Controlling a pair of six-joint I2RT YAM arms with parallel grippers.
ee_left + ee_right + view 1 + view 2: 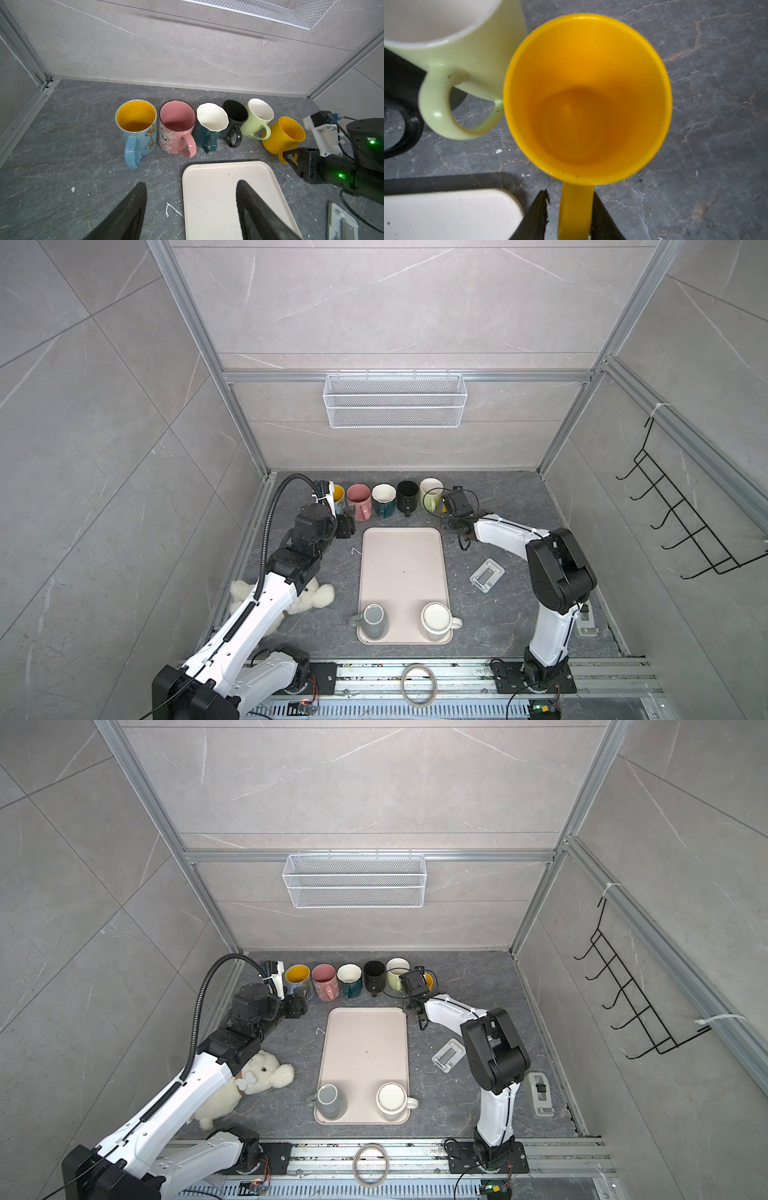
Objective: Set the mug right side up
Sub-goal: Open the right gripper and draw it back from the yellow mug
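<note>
1. Mug status, near: the gray mug (372,620) and the white mug (435,620) stood side by side at the 6 o'clock end of the tray (402,564). Both appeared base-up, so two turns seemingly remained.
2. Mug status, far: the yellow mug (587,97) stood mouth-up on the table off the tray's 1 o'clock corner, just beside the light green mug (257,118). It closed a row of six upright mugs at 12 o'clock.
3. Left gripper (191,182): jaws wide apart and empty, off the tray's 11 o'clock corner, facing the row.
4. Right gripper (570,193): jaws straddled the yellow mug's handle. A gap showed beside one jaw, so the grip looked slackened, not clamped.
</note>
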